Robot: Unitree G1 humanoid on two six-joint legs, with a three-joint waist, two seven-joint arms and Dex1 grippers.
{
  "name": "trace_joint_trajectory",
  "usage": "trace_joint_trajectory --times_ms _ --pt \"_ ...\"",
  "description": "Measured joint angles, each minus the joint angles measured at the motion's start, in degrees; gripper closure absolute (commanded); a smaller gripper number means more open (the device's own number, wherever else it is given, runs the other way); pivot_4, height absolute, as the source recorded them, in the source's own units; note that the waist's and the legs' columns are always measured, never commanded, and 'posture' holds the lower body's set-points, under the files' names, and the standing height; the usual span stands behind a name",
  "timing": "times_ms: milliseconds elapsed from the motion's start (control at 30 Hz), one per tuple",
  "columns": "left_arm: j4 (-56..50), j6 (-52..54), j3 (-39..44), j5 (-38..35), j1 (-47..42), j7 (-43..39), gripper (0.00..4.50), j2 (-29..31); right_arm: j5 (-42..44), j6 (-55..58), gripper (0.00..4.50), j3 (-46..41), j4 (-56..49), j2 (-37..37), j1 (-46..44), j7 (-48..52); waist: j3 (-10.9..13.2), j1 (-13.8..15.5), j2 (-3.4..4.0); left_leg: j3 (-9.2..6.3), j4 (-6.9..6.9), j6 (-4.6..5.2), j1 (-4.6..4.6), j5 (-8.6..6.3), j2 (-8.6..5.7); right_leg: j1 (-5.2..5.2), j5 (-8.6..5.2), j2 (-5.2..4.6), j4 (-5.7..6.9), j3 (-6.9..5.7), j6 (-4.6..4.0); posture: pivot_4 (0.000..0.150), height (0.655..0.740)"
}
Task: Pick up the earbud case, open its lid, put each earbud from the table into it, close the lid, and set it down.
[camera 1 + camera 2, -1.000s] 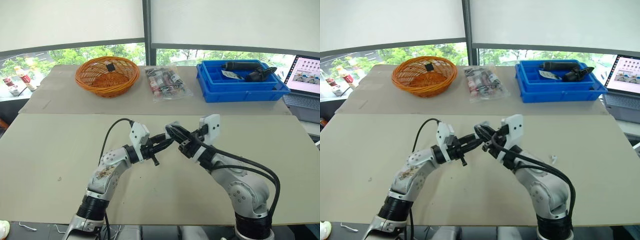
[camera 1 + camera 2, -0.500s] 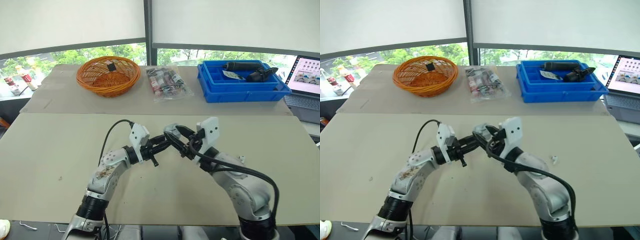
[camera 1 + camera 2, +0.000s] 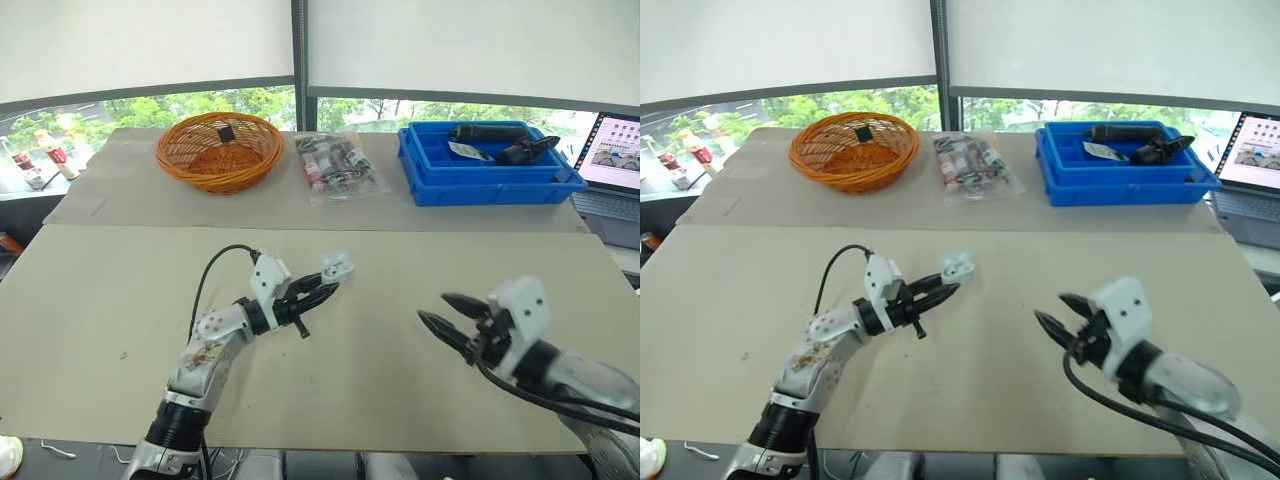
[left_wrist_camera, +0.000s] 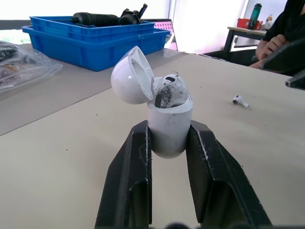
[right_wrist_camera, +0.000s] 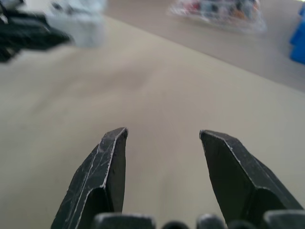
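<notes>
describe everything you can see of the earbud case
The earbud case is small, white and rounded, glossy plastic by its look. Its domed lid is hinged open and tipped back to one side, showing its hollow inside. One earbud, smudged dark, sits in the mouth. The case stands upright, its body pinched at both sides between the two black fingers of the left claw, over the beige table.

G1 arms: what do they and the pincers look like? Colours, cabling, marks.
Silver-grey arm segments, black joints, a white block at each wrist. The left pincer and right pincer each have two black tapered fingers with scuffed edges. A black cable loops from the left wrist; black cables run along the right forearm.
</notes>
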Motion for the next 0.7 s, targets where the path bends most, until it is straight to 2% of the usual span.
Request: trace_joint_trajectory --times_ms 167,400,500,600,700 --pt "-0.2 -2.3 -0.1 1.0 2.2 0.4 3.98 -0.1 -2.9 -11.5 1.8 -10.6 7.7 5.2 11.4 3.7 0.0 0.2 0.01 0.03 0.0 0.0 0.05 0.0 0.0 0.05 0.01 0.0 0.0 0.02 0.01 0.15 0.7054" --pt "-0.3 -3.6 -0.6 2.0 3.5 0.9 3.98 -0.4 -6.9 -18.1 1.8 -12.6 17.1 5.8 18.7 6.5 -0.1 0.2 0.18 0.07 -0.02 0.0 0.06 0.0 0.0 0.04 0.01 0.0 -0.02 0.07 0.01 0.15 0.7054" --pt "-0.5 -3.6 -0.7 2.0 3.5 1.0 3.98 -0.5 -6.8 -19.0 1.01 -13.5 17.7 5.4 20.1 8.3 -0.1 0.2 0.21 0.06 -0.02 0.0 0.08 0.0 0.01 0.09 0.01 0.02 -0.02 0.05 0.01 0.15 0.7054" --pt "-0.7 -3.6 -0.7 2.0 3.8 1.1 3.98 -0.3 -7.2 -19.1 0.0 -13.5 18.0 5.0 20.4 9.0 -0.1 0.2 0.22 0.07 -0.01 0.0 0.08 0.0 0.0 0.12 0.0 0.01 -0.06 0.06 0.02 0.15 0.7054" --pt "-1.0 -3.6 -0.8 2.1 4.5 1.1 3.98 0.0 -8.3 -17.5 0.0 -12.3 17.3 4.1 17.3 6.8 -0.1 0.0 0.23 0.07 -0.01 0.0 0.1 0.0 0.0 0.13 0.01 0.01 -0.06 0.06 0.01 0.15 0.7054"
